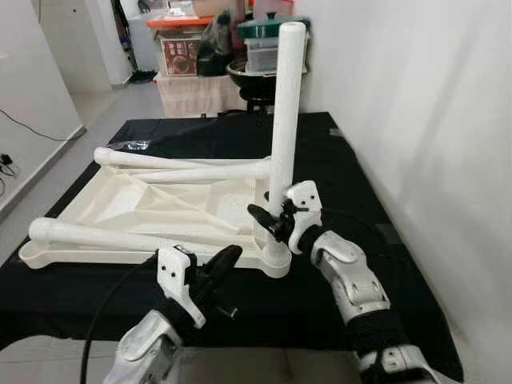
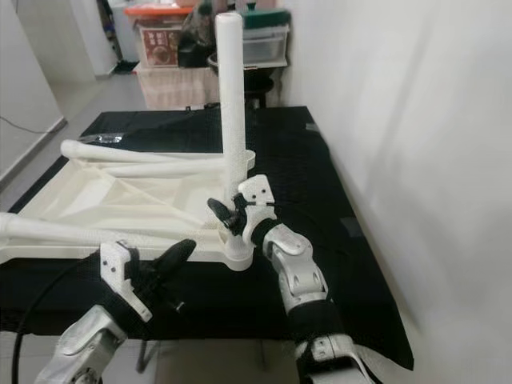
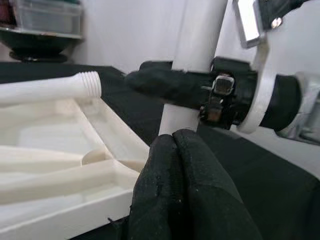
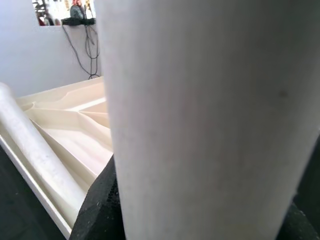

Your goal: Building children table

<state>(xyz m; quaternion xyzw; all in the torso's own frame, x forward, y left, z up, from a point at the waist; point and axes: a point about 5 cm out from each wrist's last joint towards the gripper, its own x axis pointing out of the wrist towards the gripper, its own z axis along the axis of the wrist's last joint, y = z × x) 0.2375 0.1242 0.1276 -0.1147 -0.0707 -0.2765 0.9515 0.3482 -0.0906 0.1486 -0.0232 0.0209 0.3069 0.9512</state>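
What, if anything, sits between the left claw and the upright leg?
The right claw's finger and the white tabletop's edge. The left claw hangs just short of the upright leg, fingers together, with these between; the right claw already grips that leg.

Readable text: none for you to log. The box (image 1: 179, 54) on the far shelf, under an orange lid, carries a printed face, but its lettering is too small and blurred to read. The white table parts and the black cloth show you no labels, numbers or brand marks.
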